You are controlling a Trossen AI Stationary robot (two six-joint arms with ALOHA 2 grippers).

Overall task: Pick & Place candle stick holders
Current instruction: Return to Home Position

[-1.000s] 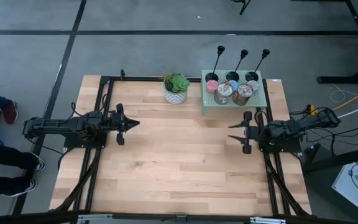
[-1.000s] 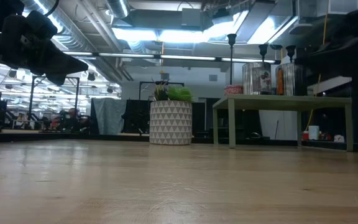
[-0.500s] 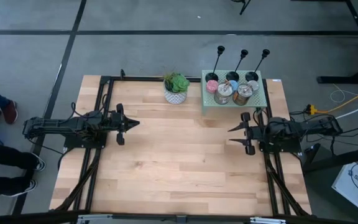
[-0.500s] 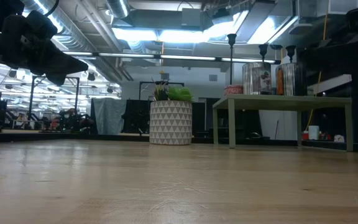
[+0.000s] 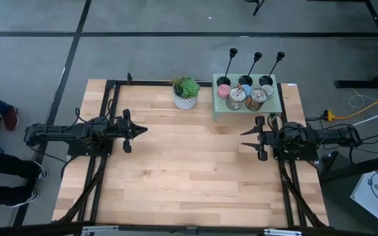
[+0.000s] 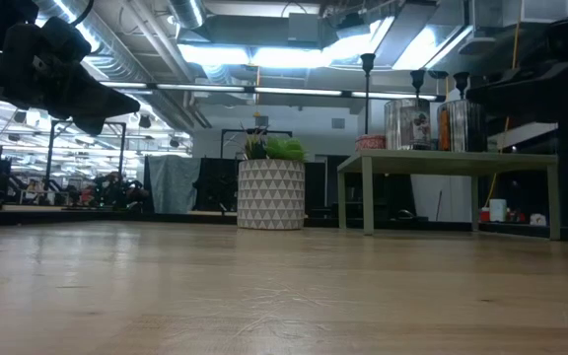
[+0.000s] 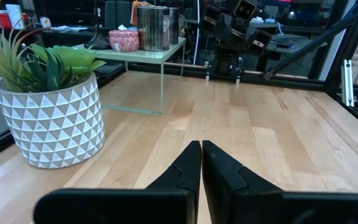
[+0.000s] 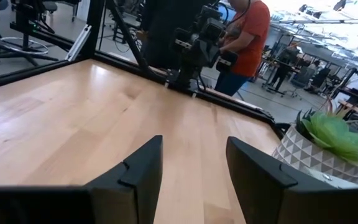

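Three black candle stick holders (image 5: 245,80) lined along the green shelf's (image 5: 275,103) far edge, behind silver tins (image 5: 258,97), left gripper (image 5: 143,130) pinched closed at table's left, right gripper (image 5: 244,139) parted, empty, near shelf

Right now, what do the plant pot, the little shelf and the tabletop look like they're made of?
Plant pot: likely ceramic, matte white with triangle relief. Shelf: painted metal or plastic, smooth pale green. Tabletop: wood, light planks with visible grain.
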